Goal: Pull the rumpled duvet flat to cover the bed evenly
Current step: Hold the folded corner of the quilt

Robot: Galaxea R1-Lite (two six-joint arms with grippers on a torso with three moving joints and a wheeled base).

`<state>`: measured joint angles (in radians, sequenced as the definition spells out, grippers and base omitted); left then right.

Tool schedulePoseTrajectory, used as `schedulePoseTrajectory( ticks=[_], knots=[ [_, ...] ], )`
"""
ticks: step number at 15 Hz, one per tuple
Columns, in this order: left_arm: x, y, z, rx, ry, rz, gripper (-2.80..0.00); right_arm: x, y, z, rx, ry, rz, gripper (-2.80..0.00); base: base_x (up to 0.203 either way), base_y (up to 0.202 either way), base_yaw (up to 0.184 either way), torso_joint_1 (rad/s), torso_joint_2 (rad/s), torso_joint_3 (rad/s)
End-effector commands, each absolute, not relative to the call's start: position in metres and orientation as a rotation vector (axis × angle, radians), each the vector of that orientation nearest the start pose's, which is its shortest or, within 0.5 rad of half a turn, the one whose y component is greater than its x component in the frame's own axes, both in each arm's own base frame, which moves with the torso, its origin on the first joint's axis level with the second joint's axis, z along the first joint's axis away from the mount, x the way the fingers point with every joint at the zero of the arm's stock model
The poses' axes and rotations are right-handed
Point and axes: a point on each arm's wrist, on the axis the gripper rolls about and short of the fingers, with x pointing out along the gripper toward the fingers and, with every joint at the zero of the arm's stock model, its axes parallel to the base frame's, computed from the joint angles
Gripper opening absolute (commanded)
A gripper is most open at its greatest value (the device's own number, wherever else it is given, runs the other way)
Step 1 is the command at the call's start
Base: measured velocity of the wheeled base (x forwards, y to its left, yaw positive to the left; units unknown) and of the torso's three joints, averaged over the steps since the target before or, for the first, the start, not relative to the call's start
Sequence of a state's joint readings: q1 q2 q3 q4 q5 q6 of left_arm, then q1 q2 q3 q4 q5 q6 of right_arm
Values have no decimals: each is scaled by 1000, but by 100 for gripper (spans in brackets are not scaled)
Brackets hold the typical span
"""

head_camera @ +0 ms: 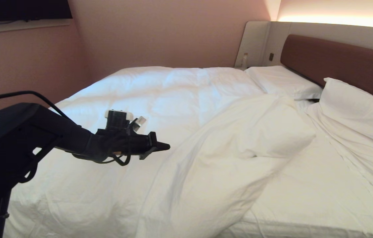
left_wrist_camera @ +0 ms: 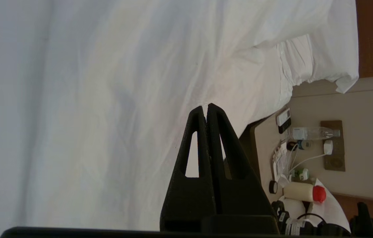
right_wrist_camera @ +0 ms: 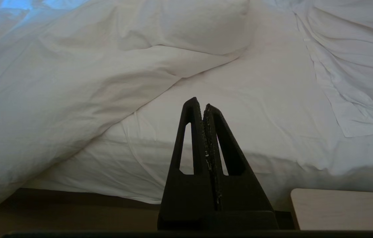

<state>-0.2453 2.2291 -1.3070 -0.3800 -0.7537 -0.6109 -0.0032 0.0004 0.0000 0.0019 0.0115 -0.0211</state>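
Right, your duvet [head_camera: 179, 109] lies on the bed [head_camera: 305, 185] but covers only the part away from the headboard [head_camera: 338, 66]: its edge nearest the headboard is folded back on itself in a thick rumpled flap that runs slantwise across the mattress, leaving a bare stretch of sheet [head_camera: 308, 195] between the flap and the headboard. Against the headboard you have two pillows, one [head_camera: 282, 81] lying flat at the far side and one [head_camera: 361, 112] propped up at the near side. Your left gripper [head_camera: 168, 146] hangs over the smooth part of the duvet, pointing level toward the headboard, just short of the folded flap; its fingers are pressed together and hold nothing. Your right gripper [right_wrist_camera: 203, 107] sits low at the near side of the bed, facing the mattress edge below the bare sheet, fingers likewise closed and empty. Beside the headboard at the near side, a bedside shelf [left_wrist_camera: 265, 155] carries a water bottle [left_wrist_camera: 312, 133], cables and small items.
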Motion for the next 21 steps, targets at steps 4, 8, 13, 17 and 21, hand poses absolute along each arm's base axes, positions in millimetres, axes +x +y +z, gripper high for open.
schedulePoseTrajectory(
  ticks=[4, 8, 13, 17, 21],
  knots=[
    [414, -122, 97, -687, 826, -793, -280, -23, 0, 75, -21, 3, 9, -280, 0, 0, 0, 0, 0, 0],
    [412, -129, 98, -681, 832, -810, 0, -23, 0, 75, -21, 1, 9, -280, 0, 0, 0, 0, 0, 0],
    [411, -146, 93, -667, 849, -839, 0, -23, 0, 75, -21, 3, 9, -280, 0, 0, 0, 0, 0, 0],
    [418, -154, 87, -654, 843, -819, 0, -23, 0, 75, -21, 2, 9, -280, 0, 0, 0, 0, 0, 0],
    [424, -152, 75, -633, 828, -710, 0, -23, 0, 75, -21, 3, 9, -280, 0, 0, 0, 0, 0, 0]
  ],
)
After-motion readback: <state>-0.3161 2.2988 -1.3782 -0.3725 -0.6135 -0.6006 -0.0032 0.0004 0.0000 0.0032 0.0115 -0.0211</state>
